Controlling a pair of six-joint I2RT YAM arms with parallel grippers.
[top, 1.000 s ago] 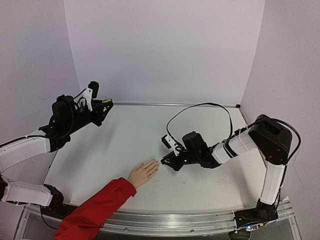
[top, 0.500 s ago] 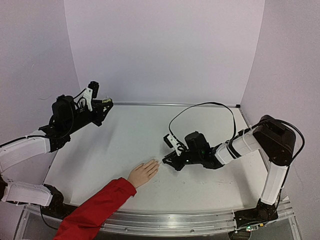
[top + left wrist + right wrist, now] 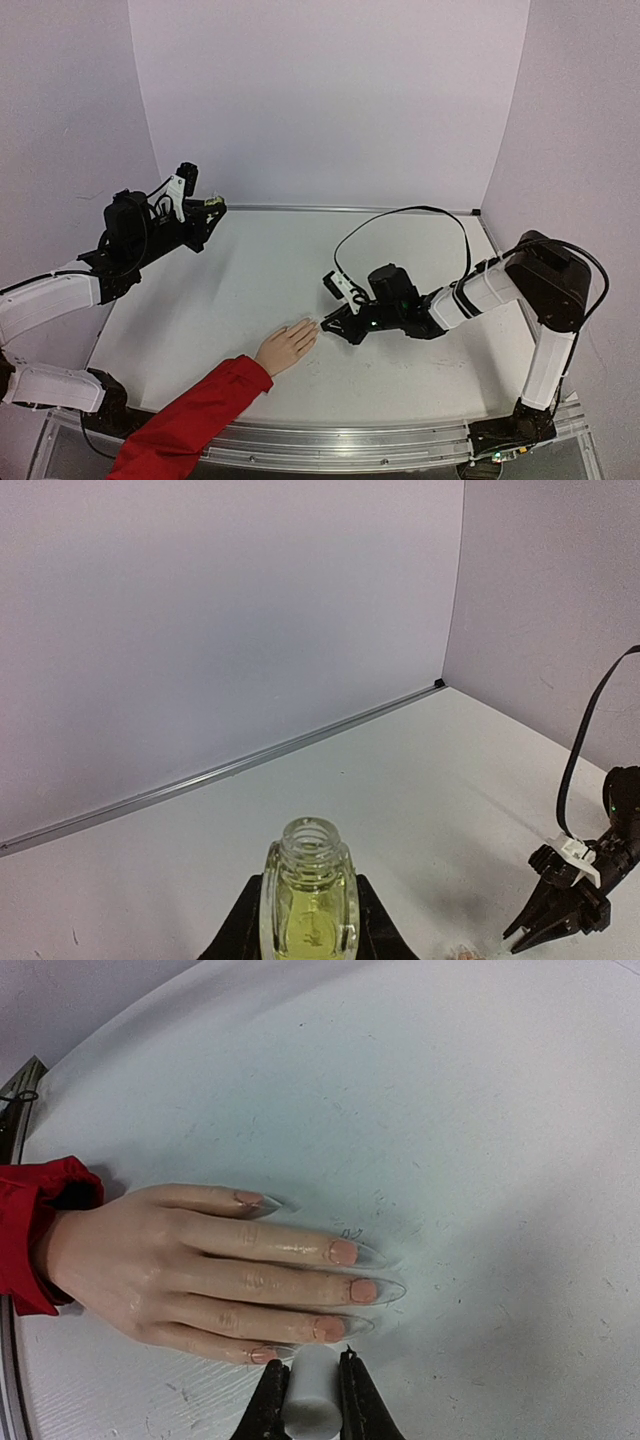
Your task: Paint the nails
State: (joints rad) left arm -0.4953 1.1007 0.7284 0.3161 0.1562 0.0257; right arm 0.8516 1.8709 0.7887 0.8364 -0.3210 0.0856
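A peach-coloured hand (image 3: 285, 347) with a red sleeve (image 3: 190, 415) lies flat on the white table, fingers pointing right. Its nails (image 3: 343, 1252) are long, clear tips with pinkish beds. My right gripper (image 3: 328, 322) sits at the fingertips, shut on a white cap (image 3: 312, 1390). The cap's end hovers beside the little and ring finger nails (image 3: 330, 1328); any brush under it is hidden. My left gripper (image 3: 212, 207) is raised at the far left, shut on an uncapped yellow-green bottle (image 3: 310, 900) held upright.
The white table (image 3: 270, 270) is bounded by purple walls, with a metal rail (image 3: 340, 209) along the back. A black cable (image 3: 400, 212) loops above the right arm. In the left wrist view the right gripper (image 3: 555, 920) shows at lower right.
The right gripper backed slightly to the right, then returned to the fingertips. The left arm, the bottle and the hand have stayed still.
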